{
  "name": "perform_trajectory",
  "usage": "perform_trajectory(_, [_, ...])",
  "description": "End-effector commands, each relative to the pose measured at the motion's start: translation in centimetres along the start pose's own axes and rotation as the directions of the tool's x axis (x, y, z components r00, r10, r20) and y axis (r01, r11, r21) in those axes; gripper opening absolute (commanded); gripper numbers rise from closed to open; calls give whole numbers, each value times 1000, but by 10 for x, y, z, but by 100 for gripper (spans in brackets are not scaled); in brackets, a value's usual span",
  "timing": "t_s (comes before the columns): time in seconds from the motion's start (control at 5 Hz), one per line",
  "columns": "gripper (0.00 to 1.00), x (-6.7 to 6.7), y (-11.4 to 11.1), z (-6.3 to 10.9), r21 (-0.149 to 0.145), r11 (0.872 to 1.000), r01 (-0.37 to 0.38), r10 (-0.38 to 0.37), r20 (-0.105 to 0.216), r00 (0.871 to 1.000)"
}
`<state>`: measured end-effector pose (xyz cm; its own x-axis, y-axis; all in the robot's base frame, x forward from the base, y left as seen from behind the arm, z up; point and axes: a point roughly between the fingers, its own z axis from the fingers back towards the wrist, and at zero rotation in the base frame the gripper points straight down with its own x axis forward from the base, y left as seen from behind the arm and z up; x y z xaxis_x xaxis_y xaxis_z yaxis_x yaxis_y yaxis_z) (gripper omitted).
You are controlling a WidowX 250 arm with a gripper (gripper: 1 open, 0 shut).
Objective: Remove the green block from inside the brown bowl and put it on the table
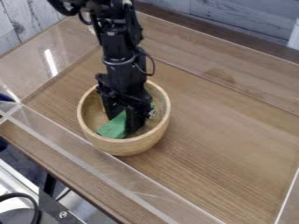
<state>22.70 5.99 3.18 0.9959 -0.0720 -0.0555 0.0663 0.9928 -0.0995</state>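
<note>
The brown bowl (160, 129) sits on the table (228, 131) left of centre. Inside it lies the green block (112, 129), its near end showing at the bowl's front left. My black gripper (128, 120) points straight down into the bowl. Its two fingers reach to the bowl's bottom on either side of the block and are shut on it. The arm hides the block's far end. The block still rests low inside the bowl.
Clear acrylic walls (70, 166) run along the table's edges, close to the bowl's front left. Bare wood-grain tabletop spreads to the right and front right of the bowl.
</note>
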Motion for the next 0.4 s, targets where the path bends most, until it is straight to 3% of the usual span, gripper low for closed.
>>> perform_trajectory(0.0, [0, 3, 5, 3, 2, 1000, -15, 15, 24, 1000])
perform_trajectory(0.2, [0, 3, 6, 0, -4, 1000, -23, 23, 22, 999])
